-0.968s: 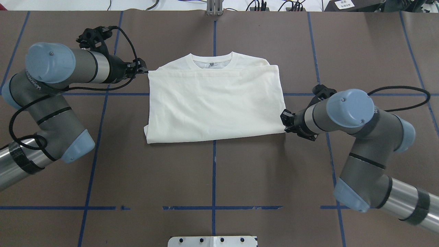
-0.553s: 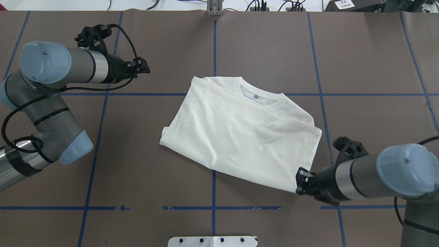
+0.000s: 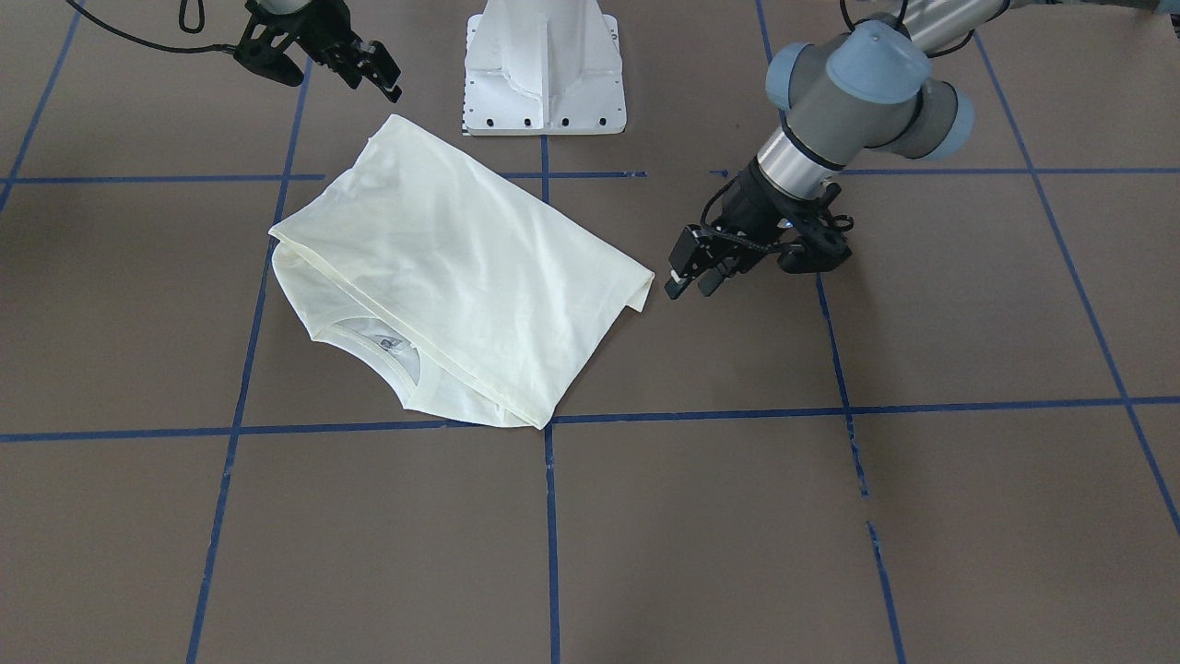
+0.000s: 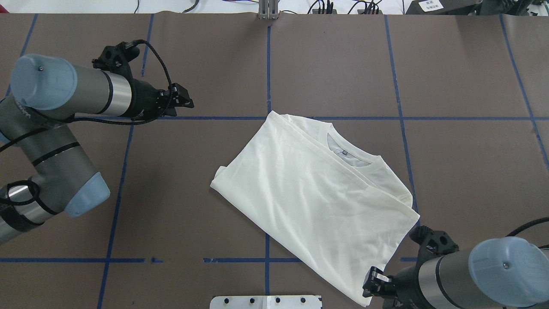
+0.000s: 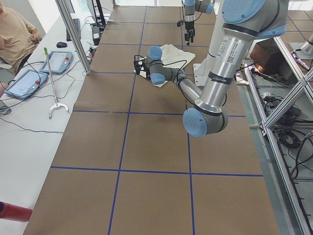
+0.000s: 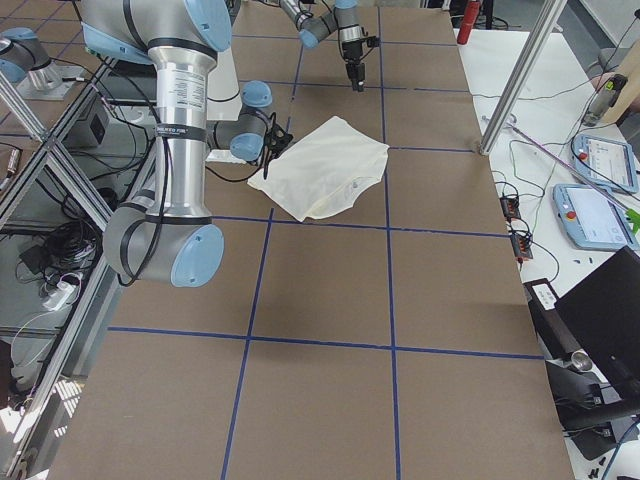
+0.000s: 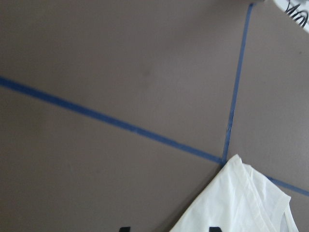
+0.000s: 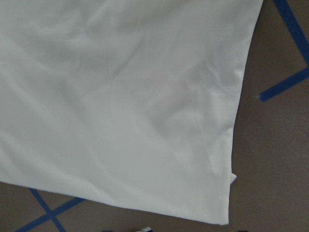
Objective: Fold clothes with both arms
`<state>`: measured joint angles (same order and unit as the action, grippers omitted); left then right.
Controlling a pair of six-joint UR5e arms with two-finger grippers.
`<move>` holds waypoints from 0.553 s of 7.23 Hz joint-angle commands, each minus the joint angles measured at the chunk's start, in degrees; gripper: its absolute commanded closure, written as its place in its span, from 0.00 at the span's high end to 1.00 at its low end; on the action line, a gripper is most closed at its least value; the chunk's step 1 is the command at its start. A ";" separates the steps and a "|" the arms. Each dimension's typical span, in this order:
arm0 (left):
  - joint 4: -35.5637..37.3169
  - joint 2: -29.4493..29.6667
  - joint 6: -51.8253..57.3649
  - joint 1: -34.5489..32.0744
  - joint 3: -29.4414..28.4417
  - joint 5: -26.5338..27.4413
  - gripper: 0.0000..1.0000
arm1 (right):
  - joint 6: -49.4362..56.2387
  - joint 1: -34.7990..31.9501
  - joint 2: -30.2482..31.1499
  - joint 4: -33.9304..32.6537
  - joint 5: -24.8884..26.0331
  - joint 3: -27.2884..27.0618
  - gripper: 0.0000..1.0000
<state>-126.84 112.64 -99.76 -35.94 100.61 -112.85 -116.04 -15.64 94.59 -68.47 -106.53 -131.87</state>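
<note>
Now we see the shirt [image 4: 317,206] lying on the brown table [image 4: 171,206]. It is folded into a flat, wide shape and it sits crooked. From above, its long way runs from 10 o'clock to 4 o'clock. The neck [image 4: 352,158] is on the 1 o'clock side and faces up, with a small tag inside it. We see mostly plain cream cloth on top. Blue tape lines [image 4: 268,64] cross the table, and the shirt covers the spot where two of them meet.

The left gripper [image 4: 188,100] is at 10 o'clock from the shirt, well apart from it. Its arm lies low and points toward 3 o'clock. Its two fingers are spread wide, with nothing between them. In the left wrist view we see the two fingertips [image 7: 124,228] far apart at the bottom edge, and one corner of the shirt by a tape cross.

The right gripper [image 4: 372,283] is at the shirt's 5 o'clock corner, right beside the edge. From across the table we see a gap between this gripper and the corner, and the corner lies flat on the table. Its fingers look parted and hold no cloth. The right wrist view is nearly full of smooth cloth.

The white robot base [image 3: 544,65] stands at the table edge, near that same corner. In the left side view a person [image 5: 14,39] sits at a white desk beside the table.
</note>
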 commanded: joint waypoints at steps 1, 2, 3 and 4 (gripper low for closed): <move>6.73 0.99 -5.88 7.61 -0.68 0.70 0.69 | 0.64 -10.16 -1.16 0.09 -0.43 2.04 1.00; 8.52 3.00 -5.97 9.03 -2.16 5.32 0.69 | 2.21 -11.77 -2.47 0.00 -0.61 3.63 1.00; 8.80 4.15 -5.97 9.31 -4.09 5.80 0.68 | 2.31 -11.70 -3.09 0.00 -0.52 4.34 1.00; 8.89 4.69 -5.97 9.31 -4.89 5.89 0.66 | 2.31 -11.78 -3.27 0.00 -0.43 4.34 1.00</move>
<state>-118.59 116.22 -105.62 -27.09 97.23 -107.82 -113.99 -26.89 91.87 -68.46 -107.02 -128.04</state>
